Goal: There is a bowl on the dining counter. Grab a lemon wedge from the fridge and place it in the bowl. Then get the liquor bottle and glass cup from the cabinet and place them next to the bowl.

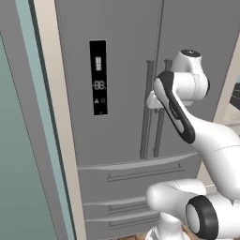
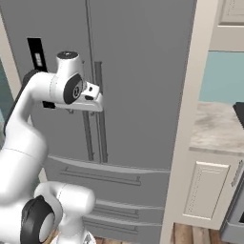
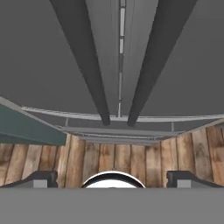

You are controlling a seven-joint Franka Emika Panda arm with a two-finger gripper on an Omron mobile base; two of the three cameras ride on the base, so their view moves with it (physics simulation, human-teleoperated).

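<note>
The fridge (image 1: 117, 84), a tall grey steel French-door unit directly ahead with a black display panel (image 1: 98, 77) on its left door, is likely rigid, heavy-hinged and smooth, so grasp a long vertical handle (image 3: 85, 57); the gripper (image 3: 112, 180) stands spread wide, empty.

The fridge (image 1: 122, 70) is finished in plain grey steel, with darker grey handles (image 1: 147, 108). A black display panel (image 1: 98, 77) with pale symbols is set in its left door. The surround (image 1: 56, 108) beside it is coloured beige, edged by a teal wall strip (image 1: 33, 93). A beige marbled counter top (image 2: 217, 126) is seen over cream cabinets (image 2: 207, 190). The floor (image 3: 122, 159) is patterned in brown wooden planks.
</note>
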